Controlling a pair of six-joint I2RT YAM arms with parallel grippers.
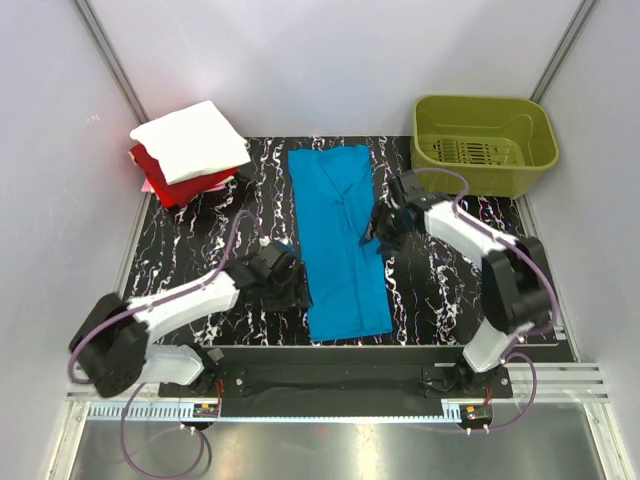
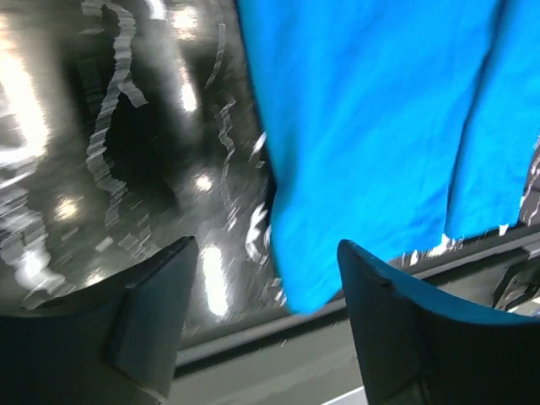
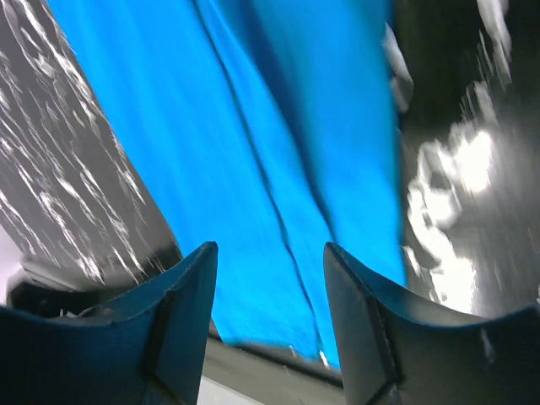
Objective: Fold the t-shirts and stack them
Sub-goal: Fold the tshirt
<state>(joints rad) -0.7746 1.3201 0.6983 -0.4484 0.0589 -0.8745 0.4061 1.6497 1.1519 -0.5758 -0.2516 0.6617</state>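
My left gripper (image 2: 266, 295) has its fingers spread with nothing between them, at the left edge of the turquoise t-shirt (image 1: 340, 240), near its near end. My right gripper (image 3: 270, 312) is also parted and holds nothing, over the shirt's right edge about midway along. The shirt lies as a long folded strip mid-mat (image 1: 200, 240). The folded white t-shirt (image 1: 190, 140) sits on the red t-shirt (image 1: 185, 188) at the far left corner. An olive-green basket (image 1: 480, 178) is far right.
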